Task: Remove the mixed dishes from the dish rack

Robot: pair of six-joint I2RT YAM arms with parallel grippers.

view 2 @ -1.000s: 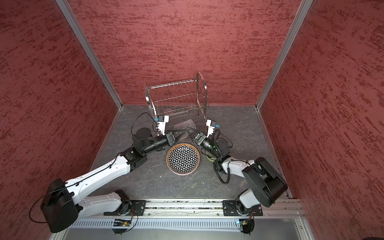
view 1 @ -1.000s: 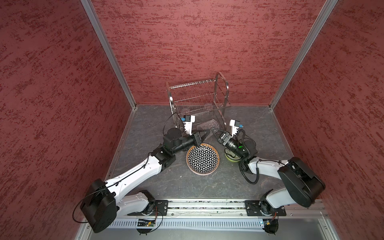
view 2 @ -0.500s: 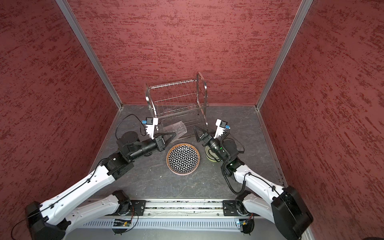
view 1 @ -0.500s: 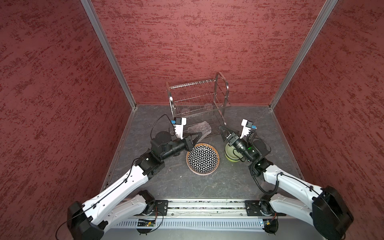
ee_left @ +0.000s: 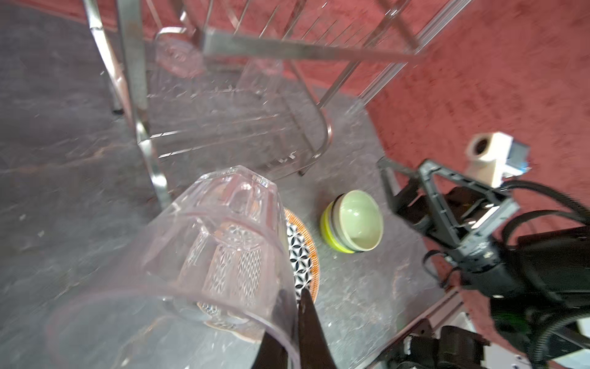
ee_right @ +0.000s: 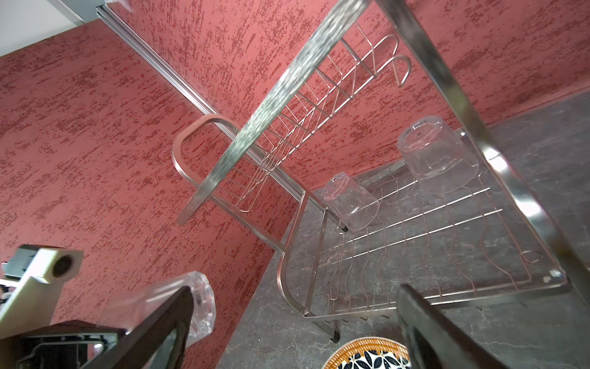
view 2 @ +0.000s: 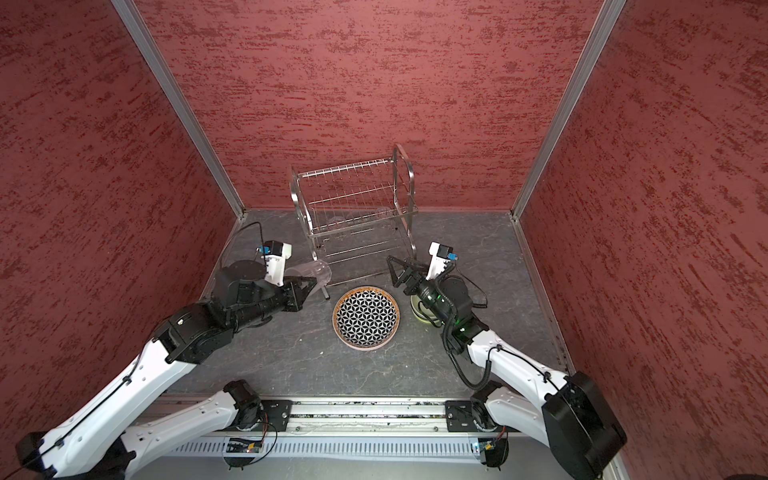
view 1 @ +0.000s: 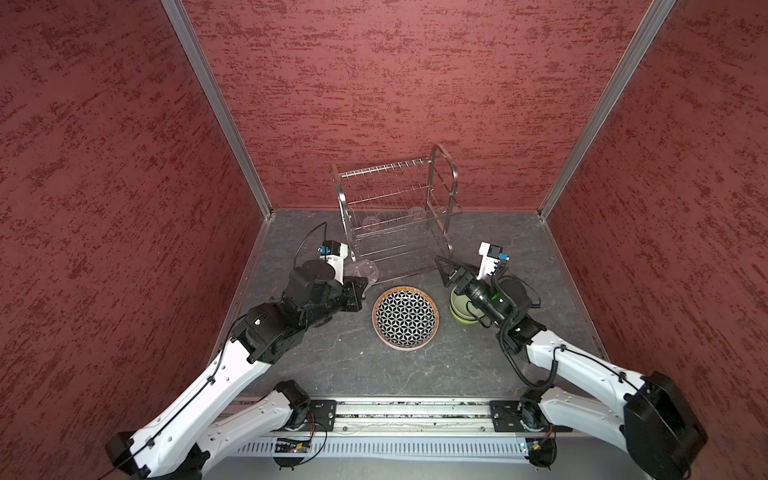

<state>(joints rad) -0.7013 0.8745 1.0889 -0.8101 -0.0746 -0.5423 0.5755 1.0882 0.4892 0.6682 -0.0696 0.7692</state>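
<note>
Pulls both arms back from rack (view 1: 397, 203) since a second ago: left one swings nearer and leftward, carrying a tumbler, and right one retreats rightward.

Leaves rack at far centre with upper tier bare and plate slots bare.

Shows plates (view 1: 405, 316) stacked flat at near centre, geometric one on top and a pink edge under it. Cannot make out the third.

Shows bowls (ee_left: 354, 222) nested just right of plates, cream-green inside and lime outside, with a dark band between that may be the third.

Counts two tumblers (ee_right: 437, 156) upside down on rack's lower tier, toward its far edge.

Pinches left gripper (view 2: 307, 284) tight on rim wall of tumbler (view 2: 309, 270), held on its side in the air, left of plates and just off rack's near left leg.

Holds right gripper (view 1: 441, 272) spread wide and empty, between bowls and rack's near right leg, pointing at rack.

Judges task well past halfway: plates and bowls look unloaded, one tumbler is out but not set down, and two are left to fetch.

Finds no brand, label or writing legible anywhere.
</note>
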